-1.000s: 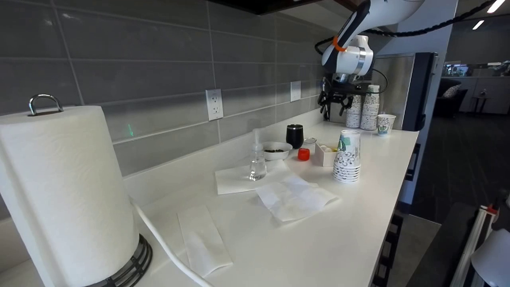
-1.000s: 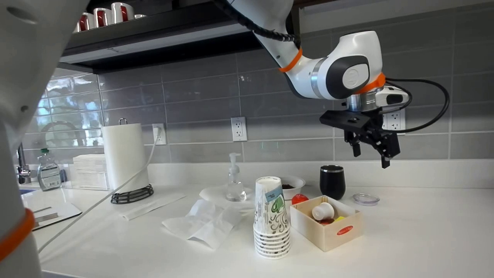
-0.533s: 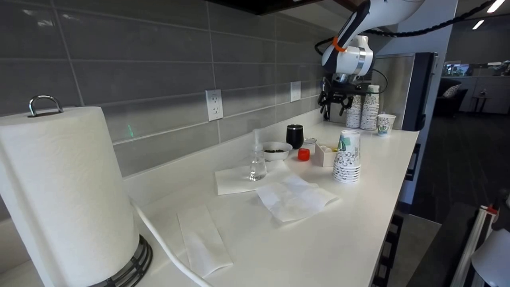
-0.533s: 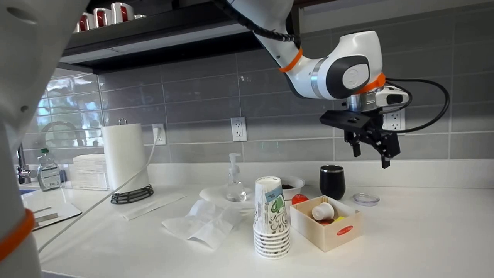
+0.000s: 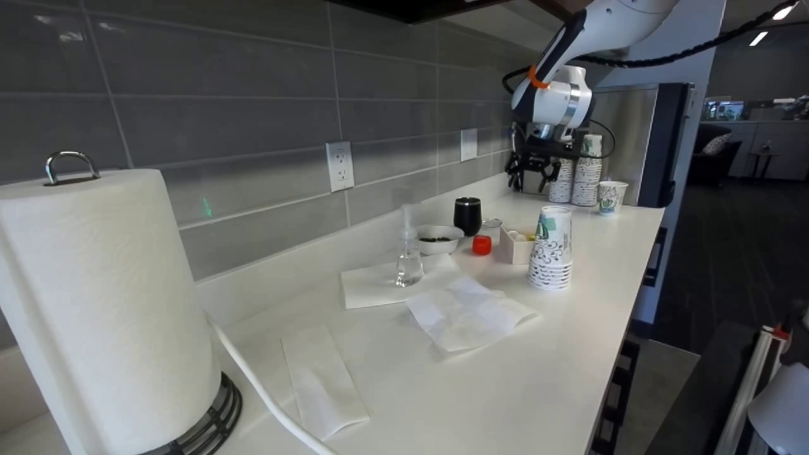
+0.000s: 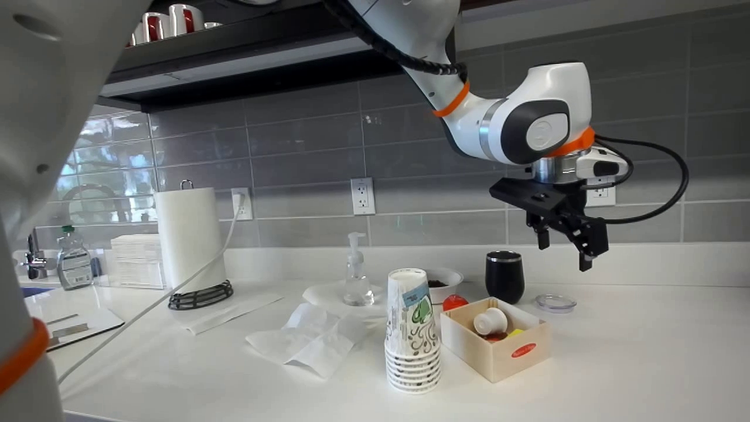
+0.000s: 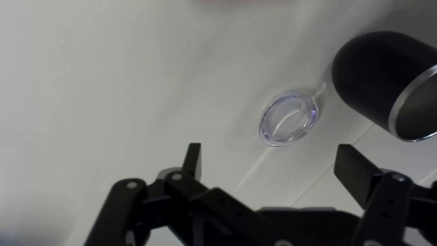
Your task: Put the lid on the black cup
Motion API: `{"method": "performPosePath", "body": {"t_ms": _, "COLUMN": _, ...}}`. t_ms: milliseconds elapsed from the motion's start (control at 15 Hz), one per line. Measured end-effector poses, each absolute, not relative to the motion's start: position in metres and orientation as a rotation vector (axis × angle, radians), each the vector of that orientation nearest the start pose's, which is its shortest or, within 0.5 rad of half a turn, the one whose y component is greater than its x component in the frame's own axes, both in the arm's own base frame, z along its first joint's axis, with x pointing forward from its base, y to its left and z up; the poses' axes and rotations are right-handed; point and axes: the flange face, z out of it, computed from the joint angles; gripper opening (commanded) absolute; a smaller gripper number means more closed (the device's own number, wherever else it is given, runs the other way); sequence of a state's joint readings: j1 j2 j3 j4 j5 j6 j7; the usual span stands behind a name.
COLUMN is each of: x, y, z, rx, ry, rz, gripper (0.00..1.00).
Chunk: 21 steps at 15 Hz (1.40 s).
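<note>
The black cup (image 6: 504, 276) stands upright on the counter near the wall; it also shows in an exterior view (image 5: 468, 217) and at the right of the wrist view (image 7: 379, 78), with its silver-rimmed mouth uncovered. The clear round lid (image 6: 556, 303) lies flat on the counter beside the cup, and shows whole in the wrist view (image 7: 288, 119), apart from the cup. My gripper (image 6: 563, 253) is open and empty, in the air above the counter, higher than the lid. In the wrist view its fingertips (image 7: 268, 152) are spread wide, with the lid between and beyond them. It also shows in an exterior view (image 5: 531, 183).
A wooden box (image 6: 495, 346) with small items stands in front of the cup. A stack of paper cups (image 6: 413, 334), a red object (image 6: 454, 302), a white bowl (image 6: 445, 281) and a soap pump (image 6: 357, 275) stand nearby. The tiled wall (image 6: 433, 228) runs behind.
In the last half second the arm and open gripper have come down a little. The cup and lid have not moved.
</note>
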<state>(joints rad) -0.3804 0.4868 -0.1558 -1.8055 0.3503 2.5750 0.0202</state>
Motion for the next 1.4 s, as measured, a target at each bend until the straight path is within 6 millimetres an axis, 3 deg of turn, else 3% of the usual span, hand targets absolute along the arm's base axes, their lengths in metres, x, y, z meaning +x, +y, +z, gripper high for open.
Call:
{"method": "performPosePath", "body": {"t_ms": 400, "x": 0.597, "y": -0.359, "z": 0.286, "rx": -2.730, "ry": 1.268, "rz": -0.418, "gripper": 1.00}}
{"method": "performPosePath", "body": {"t_ms": 933, "x": 0.650, "y": -0.362, "z": 0.268, "rx": -2.668, "ry": 1.314, "rz": -0.249, "gripper": 1.00}}
{"method": "performPosePath", "body": {"t_ms": 1400, "x": 0.694, "y": -0.348, "z": 0.239, "rx": -2.645, "ry": 1.378, "rz": -0.176, "gripper": 1.00}}
